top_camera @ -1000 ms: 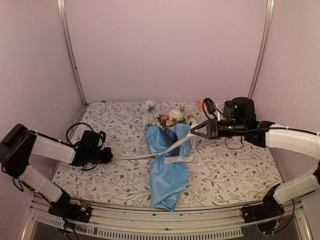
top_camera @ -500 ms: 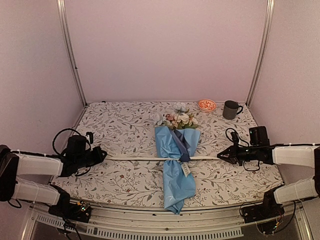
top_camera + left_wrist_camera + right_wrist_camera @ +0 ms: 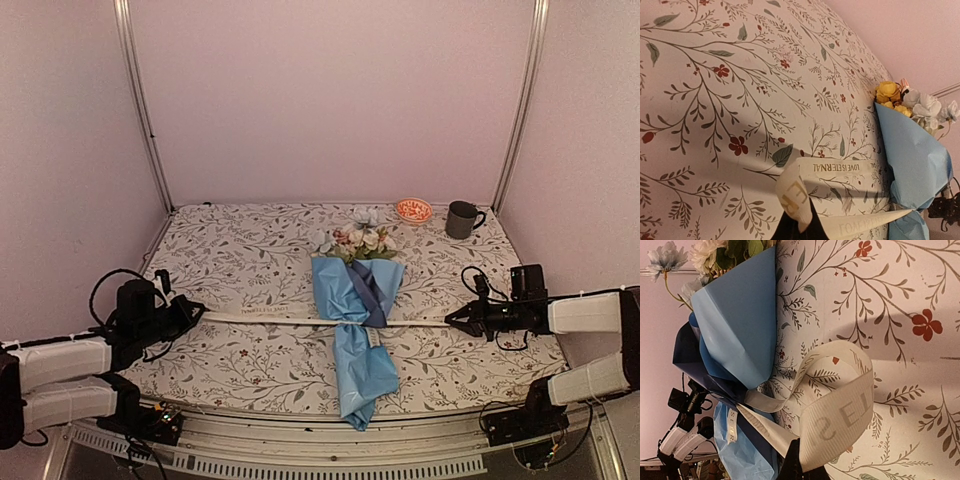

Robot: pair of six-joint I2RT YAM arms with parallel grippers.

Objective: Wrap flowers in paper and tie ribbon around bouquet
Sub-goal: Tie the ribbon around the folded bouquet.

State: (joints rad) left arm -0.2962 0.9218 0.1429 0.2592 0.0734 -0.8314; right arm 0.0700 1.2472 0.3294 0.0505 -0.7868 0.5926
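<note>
Cream ribbon [image 3: 270,319] runs in 1 tight line across the tablecloth [image 3: 250,250] in the top view, from the left gripper [image 3: 197,314] to the right gripper [image 3: 452,321]. It crosses the waist of the bouquet [image 3: 356,330], which lies in the middle with the flowers [image 3: 360,240] pointing away from the arms. Each of the 2 grippers is pressed together on 1 end of the ribbon. If 1 arm pulls harder than the other, I think the bouquet will be dragged sideways or will turn. In the left wrist view the ribbon folds over at the dark closed tips, and I cannot tell how much of it is really pinched, so it may slip out under tension. In the right wrist view the band bites into the thin blue paper [image 3: 735,330] where it is gathered. More pull may tear or crush it, or the band may slide toward the narrow tail and become loose.
</note>
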